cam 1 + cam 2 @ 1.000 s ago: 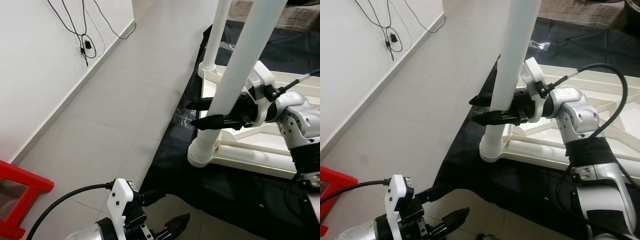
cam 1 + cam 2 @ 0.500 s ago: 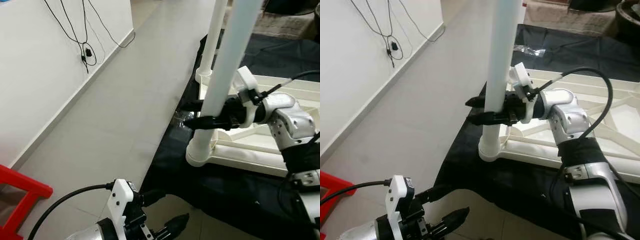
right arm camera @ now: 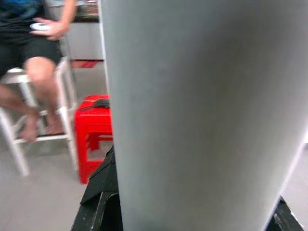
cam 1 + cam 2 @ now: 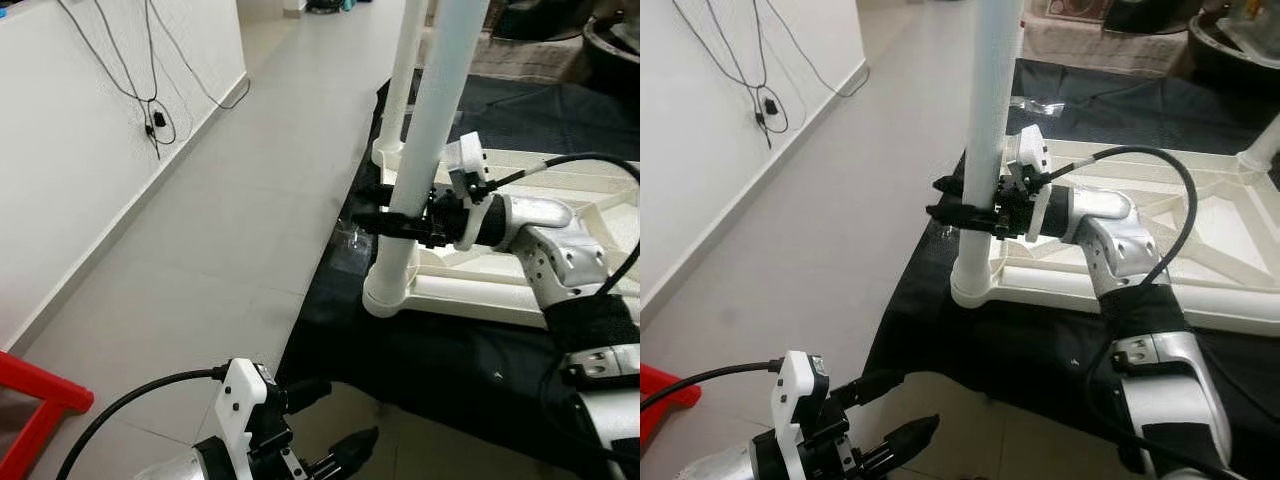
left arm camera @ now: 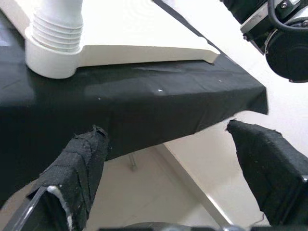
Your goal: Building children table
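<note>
A white children's table (image 4: pixel 1200 250) lies upside down on a black cloth (image 4: pixel 450 360). Its near corner leg (image 4: pixel 430 150) stands upright in a ribbed socket (image 4: pixel 390 295). My right gripper (image 4: pixel 372 205) is shut on this leg a little above the socket, one black finger on each side. In the right wrist view the leg (image 3: pixel 202 115) stands right against the camera, with one finger (image 3: pixel 96 192) at each side. A second leg (image 4: pixel 405 70) stands behind. My left gripper (image 4: pixel 335 418) hangs open high over the floor, short of the cloth's edge (image 5: pixel 168 159).
A white wall with dangling black cables (image 4: pixel 150 110) runs along the left. A red stool (image 4: pixel 40 400) sits at the lower left. In the right wrist view a person (image 3: pixel 33 62) sits on a white stool beside a red stool (image 3: pixel 94 130). Tiled floor lies between wall and cloth.
The whole view has shifted as my head moved. My right gripper has kept hold of the leg while its forearm has swung lower and more level. The left gripper has not moved.
</note>
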Robot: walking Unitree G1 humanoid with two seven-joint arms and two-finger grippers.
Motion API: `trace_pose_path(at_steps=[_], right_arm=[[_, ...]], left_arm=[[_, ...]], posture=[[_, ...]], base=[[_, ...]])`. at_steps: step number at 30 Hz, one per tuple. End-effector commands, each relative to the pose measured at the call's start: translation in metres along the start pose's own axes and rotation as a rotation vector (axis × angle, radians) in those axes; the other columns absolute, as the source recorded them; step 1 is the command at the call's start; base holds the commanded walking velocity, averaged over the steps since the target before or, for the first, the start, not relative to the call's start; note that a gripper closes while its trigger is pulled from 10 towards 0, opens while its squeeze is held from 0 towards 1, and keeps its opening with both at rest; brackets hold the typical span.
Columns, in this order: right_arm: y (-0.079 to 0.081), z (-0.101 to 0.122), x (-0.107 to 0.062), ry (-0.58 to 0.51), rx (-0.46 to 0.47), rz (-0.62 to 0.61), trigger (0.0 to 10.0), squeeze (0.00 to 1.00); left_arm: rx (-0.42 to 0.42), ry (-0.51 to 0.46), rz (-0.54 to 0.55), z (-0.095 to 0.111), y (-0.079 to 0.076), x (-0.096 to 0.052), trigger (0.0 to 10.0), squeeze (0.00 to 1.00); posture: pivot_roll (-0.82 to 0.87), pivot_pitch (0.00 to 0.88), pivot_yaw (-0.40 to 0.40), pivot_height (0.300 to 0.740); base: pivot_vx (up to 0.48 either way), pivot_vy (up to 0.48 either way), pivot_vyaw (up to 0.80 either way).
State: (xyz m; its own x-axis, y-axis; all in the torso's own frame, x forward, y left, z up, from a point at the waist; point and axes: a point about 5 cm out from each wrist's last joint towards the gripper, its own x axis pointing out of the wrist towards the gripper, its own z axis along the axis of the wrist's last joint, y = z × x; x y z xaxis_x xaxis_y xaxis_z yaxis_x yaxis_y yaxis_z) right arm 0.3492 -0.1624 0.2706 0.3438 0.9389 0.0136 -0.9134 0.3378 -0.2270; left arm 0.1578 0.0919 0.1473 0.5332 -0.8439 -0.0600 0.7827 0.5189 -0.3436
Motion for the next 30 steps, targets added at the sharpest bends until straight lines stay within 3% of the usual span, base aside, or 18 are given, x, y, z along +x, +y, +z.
trace_pose_path(at_steps=[1,4,14,18,21,23,25,30], right_arm=[[-0.002,-0.029,-0.004,0.095,0.076,-0.114,10.0,0.0],[-0.006,-0.028,-0.002,0.071,0.092,-0.202,10.0,0.0],[-0.003,-0.029,0.004,0.04,0.104,-0.303,10.0,0.0],[-0.003,-0.032,0.004,0.027,0.119,-0.476,10.0,0.0],[-0.003,-0.034,0.004,0.033,0.129,-0.534,10.0,0.0],[-0.004,-0.04,0.005,0.058,0.159,-0.68,10.0,0.0],[-0.004,-0.04,0.005,0.058,0.159,-0.68,10.0,0.0],[0.0,-0.044,0.018,0.077,0.173,-0.832,10.0,0.0]], left_arm=[[-0.006,0.02,0.005,-0.005,-0.001,-0.001,10.0,0.0],[-0.006,0.02,0.004,-0.005,-0.001,-0.001,10.0,0.0],[-0.007,0.021,0.002,-0.004,-0.001,-0.002,10.0,0.0],[-0.006,0.021,0.002,-0.004,0.0,-0.002,10.0,0.0],[-0.006,0.022,0.001,-0.004,0.0,-0.002,10.0,0.0],[-0.007,0.022,-0.002,-0.003,0.0,-0.002,10.0,0.0],[-0.007,0.022,-0.002,-0.003,0.0,-0.002,10.0,0.0],[-0.009,0.013,0.006,-0.002,0.001,-0.002,10.0,0.0]], posture=[[0.13,0.229,-0.022,0.74],[0.13,0.231,-0.021,0.74],[0.13,0.234,-0.02,0.74],[0.12,0.233,-0.016,0.74],[0.12,0.232,-0.016,0.74],[0.12,0.228,-0.015,0.74],[0.12,0.228,-0.015,0.74],[0.12,0.22,-0.018,0.74]], base=[[0.0,0.0,0.0],[0.0,0.0,0.0],[0.0,0.0,0.0],[0.0,0.0,0.0],[0.0,0.0,0.0],[0.0,0.0,0.0],[0.0,0.0,0.0],[0.0,0.0,0.0]])
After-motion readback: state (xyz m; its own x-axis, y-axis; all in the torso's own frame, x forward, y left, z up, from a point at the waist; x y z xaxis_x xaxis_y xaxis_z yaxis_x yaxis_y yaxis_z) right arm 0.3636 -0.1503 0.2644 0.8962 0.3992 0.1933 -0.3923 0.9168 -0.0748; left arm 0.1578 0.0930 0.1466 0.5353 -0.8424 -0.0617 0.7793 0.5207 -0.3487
